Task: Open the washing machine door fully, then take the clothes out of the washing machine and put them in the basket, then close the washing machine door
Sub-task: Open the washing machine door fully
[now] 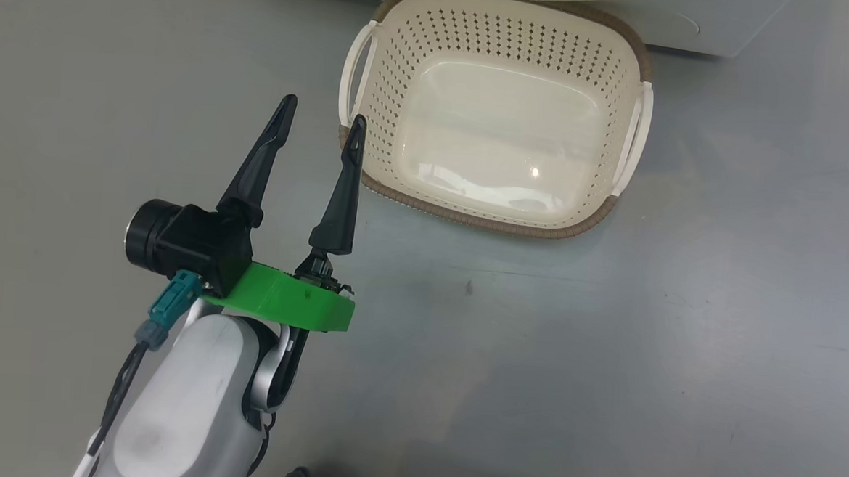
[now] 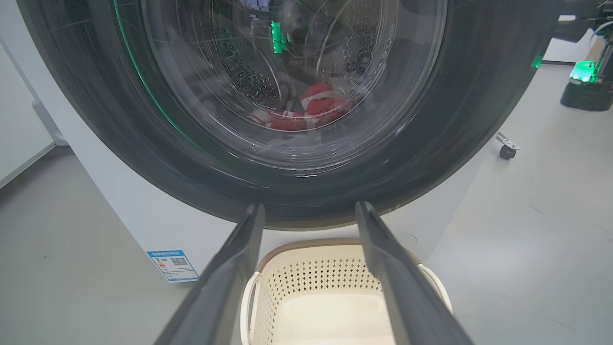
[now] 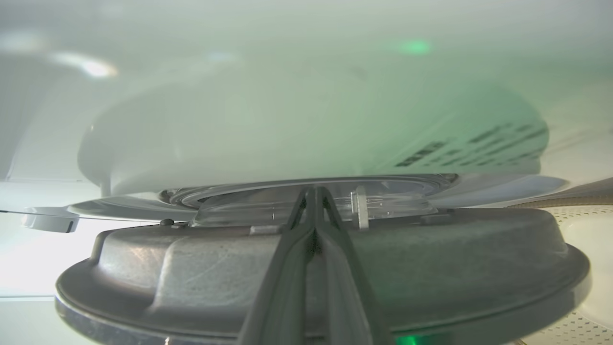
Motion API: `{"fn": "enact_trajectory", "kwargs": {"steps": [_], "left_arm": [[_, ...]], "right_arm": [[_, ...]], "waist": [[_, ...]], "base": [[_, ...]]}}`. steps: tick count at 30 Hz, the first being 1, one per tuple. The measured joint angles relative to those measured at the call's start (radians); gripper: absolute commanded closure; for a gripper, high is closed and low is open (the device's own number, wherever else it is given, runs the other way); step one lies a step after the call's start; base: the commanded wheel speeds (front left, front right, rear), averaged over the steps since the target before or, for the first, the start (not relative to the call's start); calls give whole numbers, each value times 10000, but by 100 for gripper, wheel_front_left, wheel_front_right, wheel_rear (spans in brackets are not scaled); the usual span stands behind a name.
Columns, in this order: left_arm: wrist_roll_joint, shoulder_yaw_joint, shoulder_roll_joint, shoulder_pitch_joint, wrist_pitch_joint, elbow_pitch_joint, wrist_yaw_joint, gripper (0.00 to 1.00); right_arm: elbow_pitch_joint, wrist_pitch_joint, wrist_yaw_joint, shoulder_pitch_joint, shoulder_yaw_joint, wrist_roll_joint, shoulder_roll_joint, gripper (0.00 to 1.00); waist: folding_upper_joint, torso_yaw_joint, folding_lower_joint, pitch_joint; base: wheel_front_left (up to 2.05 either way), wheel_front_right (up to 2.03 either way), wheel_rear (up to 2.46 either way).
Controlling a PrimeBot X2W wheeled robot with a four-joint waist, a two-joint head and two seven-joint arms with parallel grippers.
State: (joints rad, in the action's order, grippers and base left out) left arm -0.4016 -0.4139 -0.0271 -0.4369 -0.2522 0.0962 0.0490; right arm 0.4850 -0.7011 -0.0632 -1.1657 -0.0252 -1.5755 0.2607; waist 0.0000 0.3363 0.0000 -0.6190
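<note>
Clenched right gripper (image 3: 313,192) seemingly pressed the black-rimmed round glass door (image 2: 287,158); a slip might reshut it; left gripper (image 1: 322,113) gaped

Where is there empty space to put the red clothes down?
Inside the basket: its bottom is bare. The floor in front of it and to its right is free. It is crowded at the basket's near left corner, by the open left end effector, and behind, by the washing machine.
</note>
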Motion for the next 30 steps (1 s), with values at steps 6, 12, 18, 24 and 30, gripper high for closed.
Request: {"fn": "enact_trajectory", "kwargs": {"steps": [6, 12, 18, 24, 30], "left_arm": [[-59, -65, 6, -96, 0, 100, 88, 0], [-59, -86, 6, -95, 0, 199, 161, 0], [-33, -146, 6, -81, 0, 255, 161, 0], [15, -290, 6, -35, 0, 326, 159, 0], [73, -362, 6, 124, 0, 424, 157, 0]], "right_arm": [[351, -571, 203, 14, -178, -63, 307, 100], [556, -1022, 420, 161, -238, -190, 374, 100], [719, -1507, 545, 435, -433, -320, 401, 100], [815, -1783, 738, 833, -508, -435, 328, 100], [892, -2142, 882, 1234, -629, -539, 217, 100]], "waist": [[0, 57, 0, 142], [0, 61, 0, 358], [0, 15, 0, 618], [0, -70, 0, 891], [0, -147, 0, 1192]], "base": [[0, 0, 0], [0, 0, 0], [0, 0, 0], [0, 0, 0], [0, 0, 0]]}}
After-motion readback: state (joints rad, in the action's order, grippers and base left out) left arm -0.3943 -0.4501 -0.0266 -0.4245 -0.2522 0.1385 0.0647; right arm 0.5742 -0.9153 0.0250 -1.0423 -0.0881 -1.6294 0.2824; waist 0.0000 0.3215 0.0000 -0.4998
